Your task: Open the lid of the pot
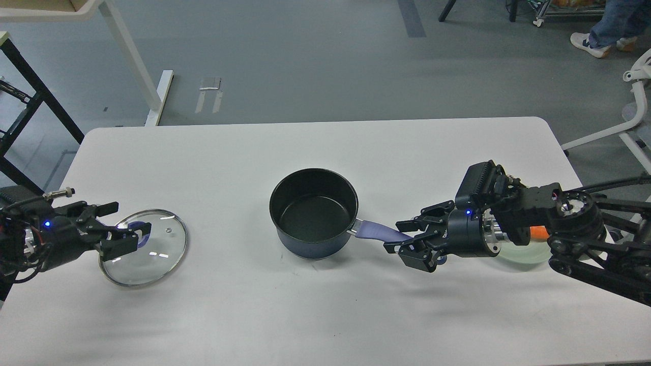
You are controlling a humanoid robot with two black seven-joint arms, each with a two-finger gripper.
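Observation:
The dark blue pot (314, 212) stands uncovered at the table's middle, and its purple handle (377, 232) points right. The glass lid (152, 251) lies on the white table (325, 147) at the left, with its purple knob (134, 225) facing my left gripper. My left gripper (128, 226) is open, with its fingers spread either side of the knob. My right gripper (395, 236) is open, with its fingers spread above and below the end of the pot handle.
A pale green plate (521, 252) and a small orange object (539, 232) lie behind my right wrist near the table's right edge. A white chair frame (635, 122) stands off the right side. A person's feet (600, 35) are at the far right.

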